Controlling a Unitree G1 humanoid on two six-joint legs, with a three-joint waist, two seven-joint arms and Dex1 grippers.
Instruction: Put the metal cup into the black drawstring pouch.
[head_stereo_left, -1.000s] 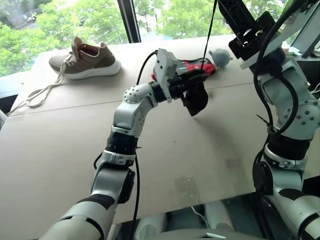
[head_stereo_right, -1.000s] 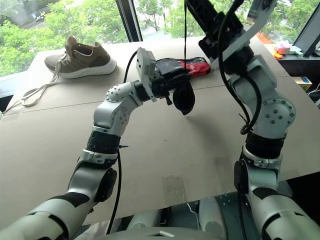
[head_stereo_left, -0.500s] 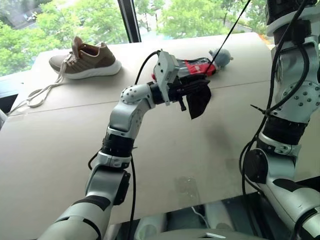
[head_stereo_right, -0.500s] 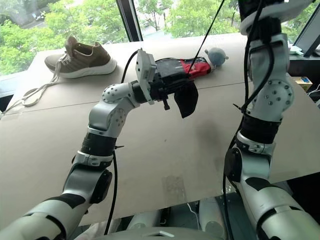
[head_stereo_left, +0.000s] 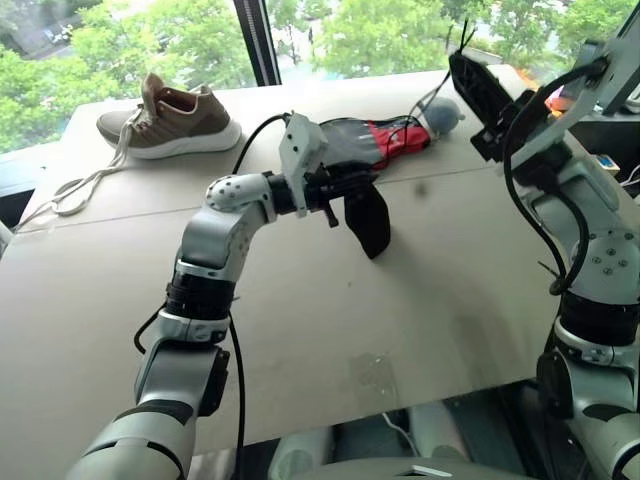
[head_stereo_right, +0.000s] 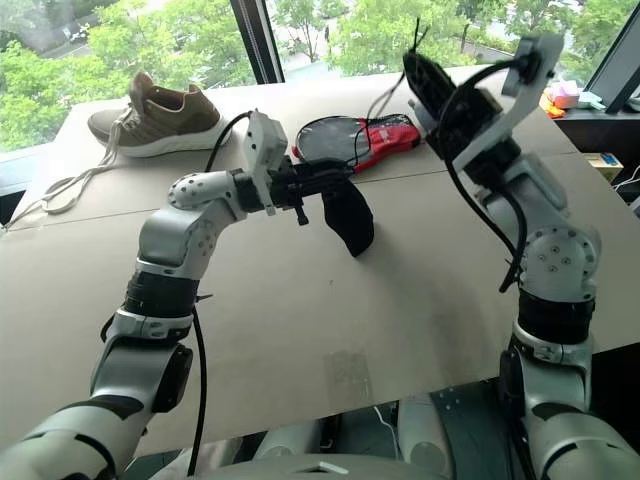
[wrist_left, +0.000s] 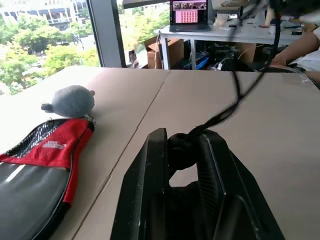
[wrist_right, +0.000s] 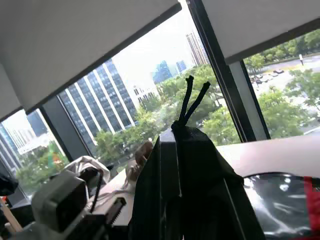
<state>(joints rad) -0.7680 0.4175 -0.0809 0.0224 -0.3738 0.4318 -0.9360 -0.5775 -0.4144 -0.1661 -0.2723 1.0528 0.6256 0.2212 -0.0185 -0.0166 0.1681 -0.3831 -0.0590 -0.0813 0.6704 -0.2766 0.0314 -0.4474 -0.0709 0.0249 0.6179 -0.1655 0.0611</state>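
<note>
I log a tan table (head_stereo_left: 300, 330) by treetop windows (head_stereo_left: 130, 40); no writing legible on the racket case (head_stereo_right: 350, 140). Left gripper (head_stereo_right: 318, 188) pinches the black drawstring pouch (head_stereo_right: 350, 222) hanging near that case. Right gripper (head_stereo_right: 425, 75), jaws closed on the pouch's cord (wrist_right: 192, 100), sits beyond the case.

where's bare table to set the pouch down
The near half of the table, below the hanging pouch, is bare. The far side is crowded: shoe, racket case, grey plush.

Pouch (head_stereo_right: 348, 222) hanging over table (head_stereo_right: 300, 320) centre, racket case (head_stereo_right: 355, 140) behind it, shoe (head_stereo_right: 160, 118) far left
</note>
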